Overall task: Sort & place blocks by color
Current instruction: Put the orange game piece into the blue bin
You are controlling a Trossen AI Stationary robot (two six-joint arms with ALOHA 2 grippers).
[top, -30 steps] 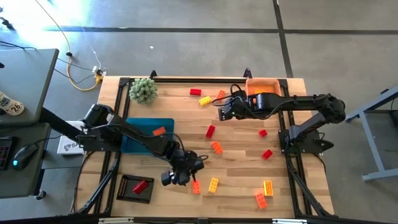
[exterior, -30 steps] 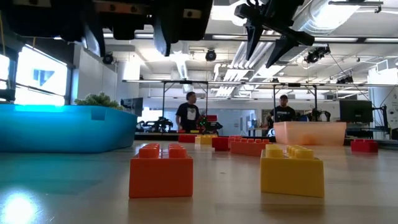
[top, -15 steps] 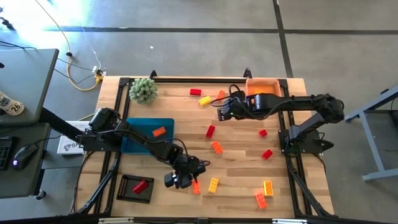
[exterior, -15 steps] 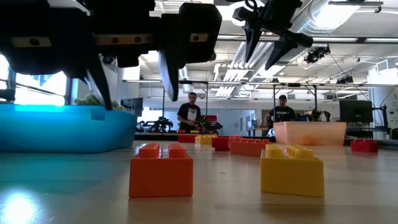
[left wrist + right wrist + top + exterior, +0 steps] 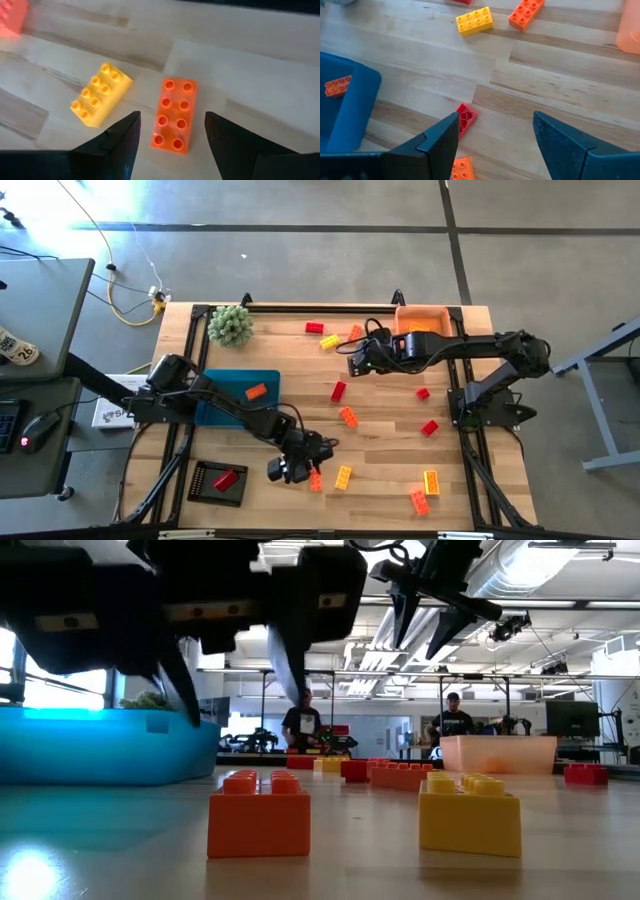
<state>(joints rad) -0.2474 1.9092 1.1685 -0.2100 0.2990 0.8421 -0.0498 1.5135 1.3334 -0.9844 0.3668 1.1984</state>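
Observation:
Red, orange and yellow blocks lie scattered on the wooden table (image 5: 390, 450). My left gripper (image 5: 240, 690) hangs open just above an orange block (image 5: 174, 114) near the table's front edge. Its fingers stand over the block's two long sides without touching it. A yellow block (image 5: 100, 94) lies beside it. My right gripper (image 5: 355, 360) hovers open high over the table's far middle. A red block (image 5: 465, 117) lies on the table below it.
A blue tray (image 5: 225, 410) at the left holds an orange block (image 5: 256, 391). A black tray (image 5: 203, 483) at the front left holds a red one (image 5: 226, 478). An orange tray (image 5: 421, 313) stands at the far right and a fuzzy green plant (image 5: 230, 326) at the far left.
My left gripper has come down toward the orange block near the front edge, still open, and has rolled a little. The blocks have kept their places.

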